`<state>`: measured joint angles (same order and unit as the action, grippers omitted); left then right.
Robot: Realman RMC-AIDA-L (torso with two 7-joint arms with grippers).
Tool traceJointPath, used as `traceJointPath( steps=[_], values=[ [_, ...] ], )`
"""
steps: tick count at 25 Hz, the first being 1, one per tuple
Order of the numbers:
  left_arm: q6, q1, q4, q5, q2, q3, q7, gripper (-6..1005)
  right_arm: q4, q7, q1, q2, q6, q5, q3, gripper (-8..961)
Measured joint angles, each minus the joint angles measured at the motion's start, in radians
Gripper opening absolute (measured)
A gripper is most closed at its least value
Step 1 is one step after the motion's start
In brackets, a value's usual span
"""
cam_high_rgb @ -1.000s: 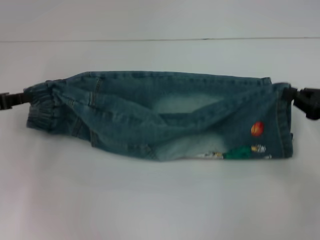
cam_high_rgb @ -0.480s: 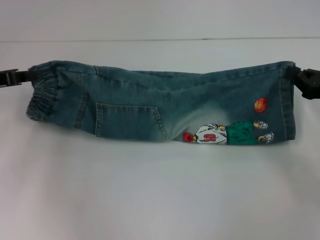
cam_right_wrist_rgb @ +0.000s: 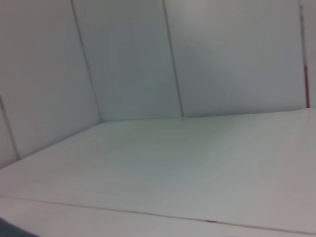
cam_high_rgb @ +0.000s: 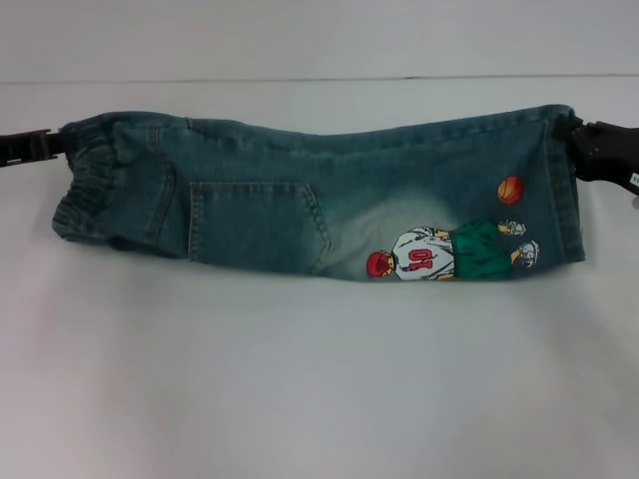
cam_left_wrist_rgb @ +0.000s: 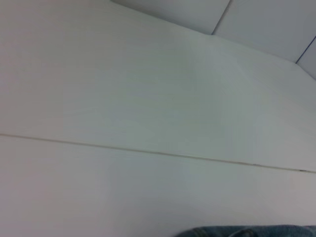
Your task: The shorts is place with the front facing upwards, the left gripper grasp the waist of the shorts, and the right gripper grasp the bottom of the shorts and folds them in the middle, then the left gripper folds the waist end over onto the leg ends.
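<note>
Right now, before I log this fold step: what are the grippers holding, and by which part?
The shorts: left gripper at the waist of the shorts, right gripper at the bottom of the shorts.

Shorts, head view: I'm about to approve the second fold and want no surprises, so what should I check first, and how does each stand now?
1. Shorts folded lengthwise into one long strip: ok.
2. Left gripper at the waist, on the far corner: ok.
3. Right gripper at the leg ends, on the far corner: ok.
4. Grip firmness on both: cannot tell; fingers hidden by denim.
5. Near edge lying on the table: ok.
6. Layers lined up underneath: cannot tell.
</note>
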<state>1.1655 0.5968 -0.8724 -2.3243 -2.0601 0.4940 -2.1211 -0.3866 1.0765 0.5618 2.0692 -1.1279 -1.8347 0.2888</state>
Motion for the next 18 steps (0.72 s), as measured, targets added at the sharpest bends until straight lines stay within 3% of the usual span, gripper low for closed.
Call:
traceJointPath(
  steps=[7, 18],
  values=[
    [-0.118, 0.006, 0.017, -0.005, -0.025, 0.065, 0.0, 26, 0.042, -0.068, 0.028, 0.011, 0.094, 0.047, 0.003, 10],
    [-0.252, -0.002, 0.022, -0.007, -0.045, 0.164, 0.002, 27, 0.103, -0.136, 0.063, 0.017, 0.207, 0.068, -0.002, 11]
  ],
)
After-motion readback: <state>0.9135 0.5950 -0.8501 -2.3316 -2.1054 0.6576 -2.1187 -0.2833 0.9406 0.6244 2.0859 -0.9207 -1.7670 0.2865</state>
